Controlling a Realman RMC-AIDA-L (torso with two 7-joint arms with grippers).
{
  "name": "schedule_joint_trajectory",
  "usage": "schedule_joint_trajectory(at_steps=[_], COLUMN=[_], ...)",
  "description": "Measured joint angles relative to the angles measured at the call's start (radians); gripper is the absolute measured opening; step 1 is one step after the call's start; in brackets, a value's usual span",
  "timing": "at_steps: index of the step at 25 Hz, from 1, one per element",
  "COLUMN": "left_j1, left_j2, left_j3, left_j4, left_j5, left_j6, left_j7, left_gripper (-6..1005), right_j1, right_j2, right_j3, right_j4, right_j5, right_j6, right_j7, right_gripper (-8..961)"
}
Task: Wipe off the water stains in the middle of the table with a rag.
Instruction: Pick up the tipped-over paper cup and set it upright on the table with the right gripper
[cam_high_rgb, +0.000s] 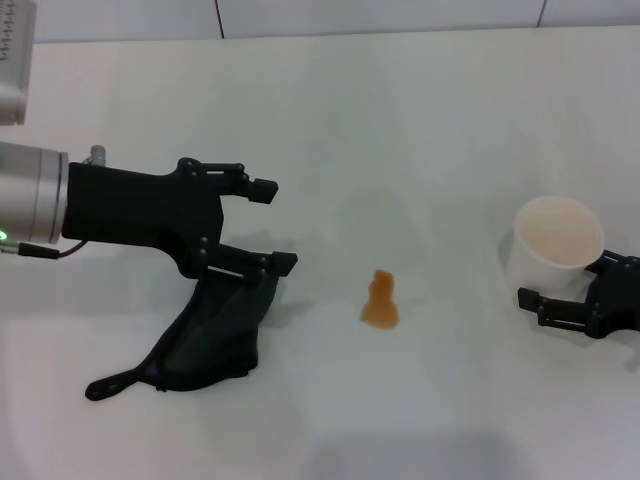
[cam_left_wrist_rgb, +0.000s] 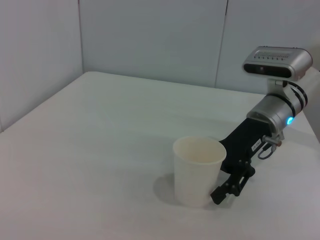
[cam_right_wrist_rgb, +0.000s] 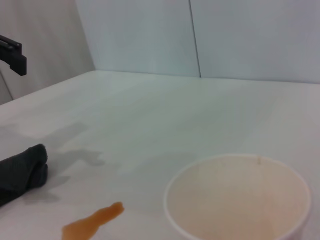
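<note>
On the left of the table (cam_high_rgb: 330, 100) my left claw (cam_high_rgb: 275, 225) hangs spread over the rag (cam_high_rgb: 215, 335), the stain (cam_high_rgb: 380, 302) lying to its right, my right claw (cam_high_rgb: 545, 305) open beside the cup (cam_high_rgb: 555, 245).

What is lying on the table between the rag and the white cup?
In the head view, only the orange-brown stain lies on the table between the rag, under the left gripper, and the cup; otherwise bare.

soft matt cloth rag (cam_high_rgb: 215, 335), smooth table (cam_high_rgb: 400, 120)
</note>
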Motion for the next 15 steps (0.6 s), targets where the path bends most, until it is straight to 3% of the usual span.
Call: schedule_joint_trajectory(at_steps=[15], left_j1=[0.004], left_j2=[0.003], left_j3=[-0.003], left_j4=[0.0], left_j5=[0.0], left_j6=[0.0], left_j7=[0.005], left_gripper=[890], right_j1=[-0.044], right_j2=[0.0], right_j3=[0.067], right_j4=[-0.032], right_j5=[0.002], right_j6=[-0.041], right_j7=[-0.001], right_gripper=[872])
